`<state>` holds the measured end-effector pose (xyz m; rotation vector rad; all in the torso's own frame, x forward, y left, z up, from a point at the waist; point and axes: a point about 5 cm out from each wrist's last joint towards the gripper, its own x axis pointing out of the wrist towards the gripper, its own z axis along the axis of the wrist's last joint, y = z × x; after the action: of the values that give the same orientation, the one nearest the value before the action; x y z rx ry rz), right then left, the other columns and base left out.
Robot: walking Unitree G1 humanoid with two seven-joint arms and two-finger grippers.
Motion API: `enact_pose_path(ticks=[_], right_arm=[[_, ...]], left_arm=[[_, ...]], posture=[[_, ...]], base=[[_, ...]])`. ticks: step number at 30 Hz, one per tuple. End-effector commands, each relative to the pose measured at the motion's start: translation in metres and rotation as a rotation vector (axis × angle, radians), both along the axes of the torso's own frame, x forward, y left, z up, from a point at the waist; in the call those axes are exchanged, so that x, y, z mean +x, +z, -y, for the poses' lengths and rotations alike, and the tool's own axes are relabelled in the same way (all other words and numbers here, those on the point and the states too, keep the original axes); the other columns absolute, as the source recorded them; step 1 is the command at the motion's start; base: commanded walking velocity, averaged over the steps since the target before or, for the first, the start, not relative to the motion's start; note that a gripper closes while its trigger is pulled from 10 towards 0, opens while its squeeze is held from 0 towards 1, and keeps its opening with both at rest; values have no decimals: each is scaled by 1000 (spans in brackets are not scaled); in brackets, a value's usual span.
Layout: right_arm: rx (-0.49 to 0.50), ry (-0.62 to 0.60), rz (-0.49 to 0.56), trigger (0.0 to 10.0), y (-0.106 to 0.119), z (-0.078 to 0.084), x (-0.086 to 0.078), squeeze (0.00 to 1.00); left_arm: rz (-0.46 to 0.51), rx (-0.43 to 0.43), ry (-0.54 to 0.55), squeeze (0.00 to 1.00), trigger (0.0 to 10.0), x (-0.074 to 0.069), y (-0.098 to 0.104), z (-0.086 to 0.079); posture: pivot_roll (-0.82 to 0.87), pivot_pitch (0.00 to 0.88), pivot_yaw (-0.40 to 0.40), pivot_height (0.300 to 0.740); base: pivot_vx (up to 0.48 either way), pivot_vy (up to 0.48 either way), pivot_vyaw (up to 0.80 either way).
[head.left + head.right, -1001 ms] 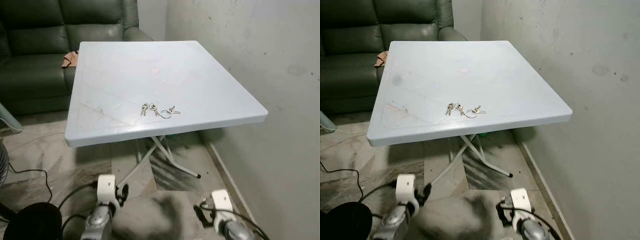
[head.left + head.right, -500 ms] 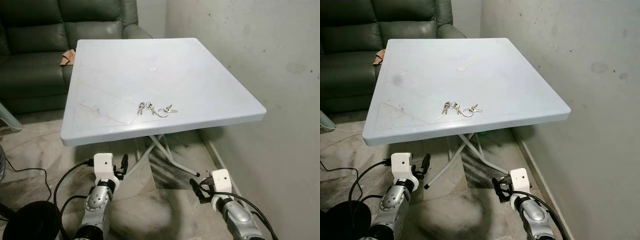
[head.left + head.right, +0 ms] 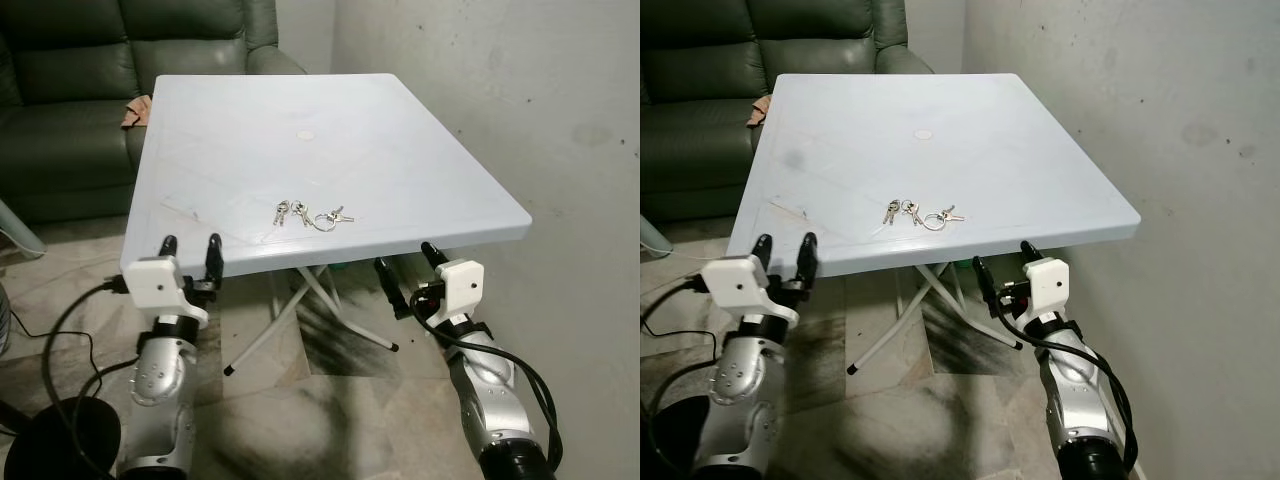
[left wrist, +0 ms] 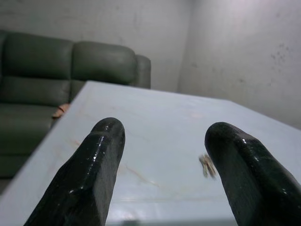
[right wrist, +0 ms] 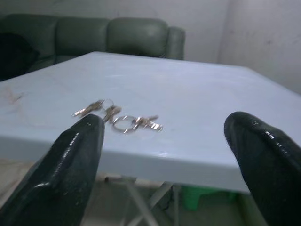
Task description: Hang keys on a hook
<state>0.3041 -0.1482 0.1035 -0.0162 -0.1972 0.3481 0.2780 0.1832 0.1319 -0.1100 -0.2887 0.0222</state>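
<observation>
keys (image 3: 308,214): shiny metal | table (image 3: 400,150): smooth pale plastic | sofa (image 3: 70,90): green leather-like | fingers (image 5: 77,160): glossy black

Worktop (image 3: 400,150): pale blue, square, broad bare surface all round the keys (image 3: 311,214), which lie near its near edge, centre.
Approach from near side: left gripper (image 3: 188,250) at the near left corner and right gripper (image 3: 407,268) just in front of and higher than the near edge, right of centre, both with jaws spread wide; nothing between either and the keys.
Right: wall (image 3: 560,120) close beside the worktop's edge, narrow gap.
Far: green sofa (image 3: 90,90) against the far edge.
Below: folding legs (image 3: 300,310), cable (image 3: 70,330) on the floor at left.
</observation>
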Motion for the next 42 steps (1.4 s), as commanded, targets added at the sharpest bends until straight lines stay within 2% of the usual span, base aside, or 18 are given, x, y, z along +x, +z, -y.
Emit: enact_pose_path(ticks=[1,5,8,19,22,28,31,42], right_arm=[[-16,-6,-3,10000,3,0,-2,0],[-33,-12,-13,10000,5,-1,-4,0],[-56,-22,-16,10000,6,-1,-5,0],[-56,-17,-36,10000,7,-4,-6,0],[-62,-7,-37,10000,9,-6,-3,0],[-69,3,-34,10000,12,-6,-1,0],[-17,13,-52,10000,10,-7,-3,0],[-38,23,-64,10000,9,-8,-2,0]], left_arm=[[-32,-19,32,0,10000,-4,-1,-8],[-89,-14,71,0,10000,-12,-8,-16],[-122,-15,90,0,10000,-14,-9,-18],[-136,-16,82,0,10000,-12,-3,-18],[-149,8,85,0,10000,-9,-1,-23],[-166,14,71,0,10000,-7,-2,-21],[-181,13,66,0,10000,-7,-3,-20],[-213,-2,54,0,10000,-5,-5,-20]], posture=[[-148,0,-37,724],[-148,0,-36,724],[-148,0,-37,724],[-140,0,-40,724],[-132,0,-46,724],[-127,0,-49,724],[-126,0,-51,724],[-124,0,-52,724]], base=[[0,0,0],[0,0,0],[0,0,785],[0,0,800],[0,0,800],[0,0,800],[0,0,279],[0,0,0]])
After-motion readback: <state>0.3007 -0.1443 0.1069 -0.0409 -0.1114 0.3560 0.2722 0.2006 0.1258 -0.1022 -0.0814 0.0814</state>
